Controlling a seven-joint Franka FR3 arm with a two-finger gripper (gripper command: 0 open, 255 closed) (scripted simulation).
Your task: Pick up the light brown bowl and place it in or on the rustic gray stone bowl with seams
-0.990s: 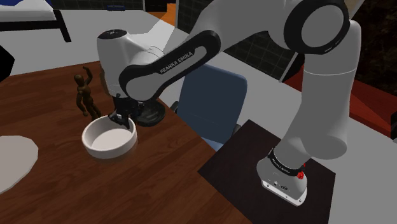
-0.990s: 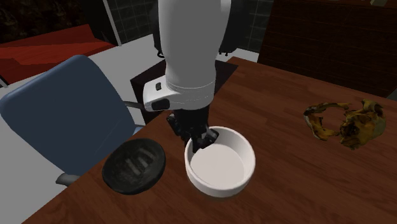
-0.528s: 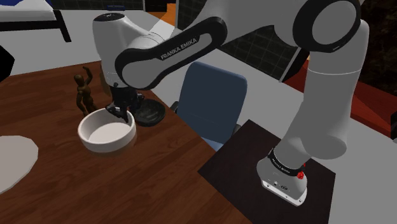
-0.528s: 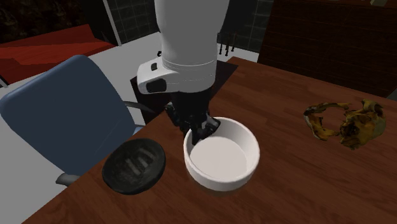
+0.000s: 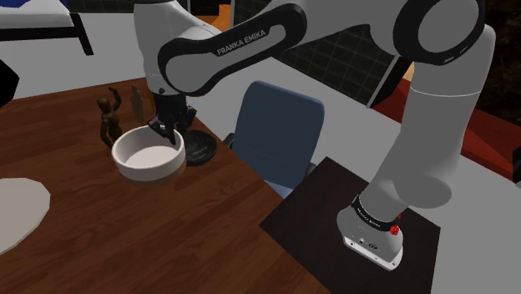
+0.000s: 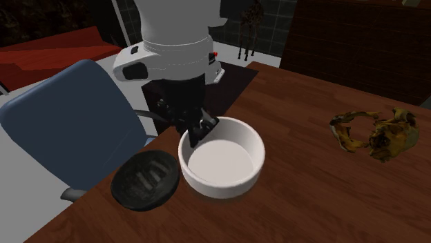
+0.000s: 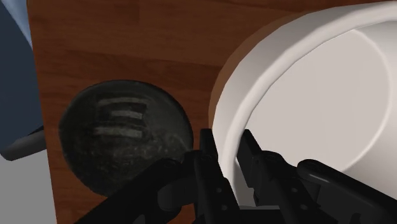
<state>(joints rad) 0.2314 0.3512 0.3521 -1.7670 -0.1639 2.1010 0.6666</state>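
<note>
1. The gripper [image 7: 226, 151] is closed to a narrow gap on the rim of the white bowl [image 7: 318, 95]. One finger [image 7: 208, 153] lies outside the wall and the other inside.
2. In the shoulder view the gripper [image 5: 167, 130] holds the white bowl [image 5: 148, 155] at its rim on the side toward the chair. Whether the bowl's base clears the table [image 5: 167, 242] is hard to judge.
3. The white bowl and the gripper hide part of the dark grey bowl [image 5: 200, 149] in the shoulder view. In the second exterior view the dark grey bowl [image 6: 145, 181] shows whole, just beside the white bowl [image 6: 222, 160], near the table's edge.
4. The wooden figure [image 5: 107, 122] is covered at the feet by the white bowl's rim.
5. A pale flat shape [image 5: 17, 213] is cut off by the shoulder view's left edge. I cannot tell what it is.
6. A crumpled brown-yellow thing [image 6: 376, 134] lies well apart from both bowls; it is hard to identify.
7. Counted: two bowls, one figure, one blue chair [image 5: 280, 134], one arm [image 5: 434, 100].
8. The arm's link reads "FRANKA EMIKA". A band near its base carries writing too small to read.
</note>
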